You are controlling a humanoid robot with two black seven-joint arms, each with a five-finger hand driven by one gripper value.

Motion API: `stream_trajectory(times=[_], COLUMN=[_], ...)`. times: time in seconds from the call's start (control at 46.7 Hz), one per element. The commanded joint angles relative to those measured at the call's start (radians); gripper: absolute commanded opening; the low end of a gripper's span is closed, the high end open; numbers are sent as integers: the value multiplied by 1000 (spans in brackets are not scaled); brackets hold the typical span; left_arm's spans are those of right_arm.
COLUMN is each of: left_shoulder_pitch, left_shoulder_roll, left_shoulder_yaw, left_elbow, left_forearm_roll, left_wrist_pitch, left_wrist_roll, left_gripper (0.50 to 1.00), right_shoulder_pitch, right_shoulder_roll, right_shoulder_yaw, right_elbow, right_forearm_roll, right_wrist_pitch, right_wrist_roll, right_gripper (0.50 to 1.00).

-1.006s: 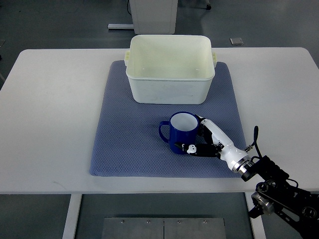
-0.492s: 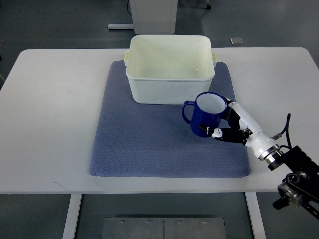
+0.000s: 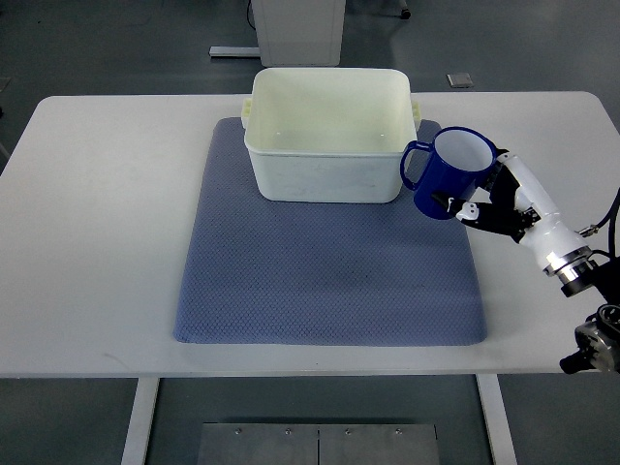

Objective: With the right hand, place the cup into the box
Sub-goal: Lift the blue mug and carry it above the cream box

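**Item record: blue cup held beside white box, top view**

Fingers (image 3: 472, 207): white and black, curled closed around the lower right side of the cup, one pale fingertip showing against the blue wall. Grip: holding the cup.

Right hand (image 3: 494, 203): white shell with black joints, positioned just right of the box's front right corner, above the right edge of the mat. Forearm ran down and to the right toward the picture's right edge, ending in a metal wrist collar and black linkage.

Cup (image 3: 452, 172): dark blue outside, white inside, tilted slightly, mouth facing up and a little to the right. Handle pointed left, toward the box, lying just beside the box's front right corner; whether it touched the wall could not be told. Cup was outside the box and raised clear of the mat.

Box (image 3: 329, 179): white, rectangular, open-topped, small lugs on its left and right rims. Interior showed only its own pale floor. Seated on the far half of the mat.

Mat (image 3: 291, 281): grey-blue, textured, spread under and in front of the box.

Table (image 3: 107, 213): white, extending on all sides of the box beyond the mat.

Left hand: none recorded in view.
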Motion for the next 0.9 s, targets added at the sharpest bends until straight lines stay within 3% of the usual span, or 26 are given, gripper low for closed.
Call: stream_trajectory(times=[0.0, 0.385, 0.878], left_shoulder_pitch=[0, 0, 0], left_shoulder_roll=[0, 0, 0], left_shoulder_yaw=[0, 0, 0], left_elbow=[0, 0, 0], left_forearm_roll=[0, 0, 0], left_wrist_pitch=[0, 0, 0], left_wrist_roll=[0, 0, 0], left_gripper=[1000, 1000, 1000], right_shoulder_pitch=[23, 221, 399], right_shoulder_roll=[0, 21, 228], right_shoulder_yaw=[1, -24, -93], right_elbow=[0, -8, -190], right_forearm_roll=[1, 90, 113], right_wrist_pitch=[1, 2, -12], right_wrist_roll=[-14, -118, -177], right_gripper=[500, 500, 500])
